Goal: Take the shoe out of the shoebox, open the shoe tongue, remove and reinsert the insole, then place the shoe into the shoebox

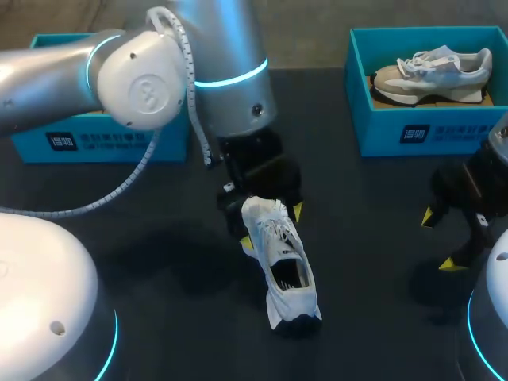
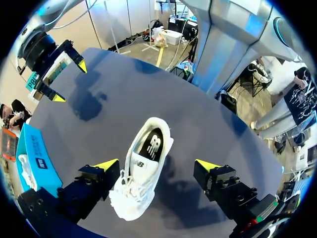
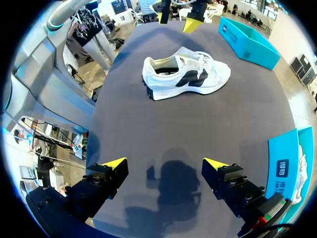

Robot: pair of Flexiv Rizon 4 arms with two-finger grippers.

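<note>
While it stands on its sole near the middle of the table (image 1: 159, 238), the white shoe (image 1: 282, 258) points its heel toward the near edge, with the dark insole (image 2: 150, 144) showing in its opening. The left gripper (image 2: 157, 164) hangs over the laced toe end, fingers spread to either side. The right gripper (image 3: 165, 162) is over bare surface by the right edge, fingers apart. A teal shoebox (image 1: 429, 127) at the far right corner holds a grey shoe (image 1: 432, 75); a second teal shoebox (image 1: 103, 143) sits at the far left.
</note>
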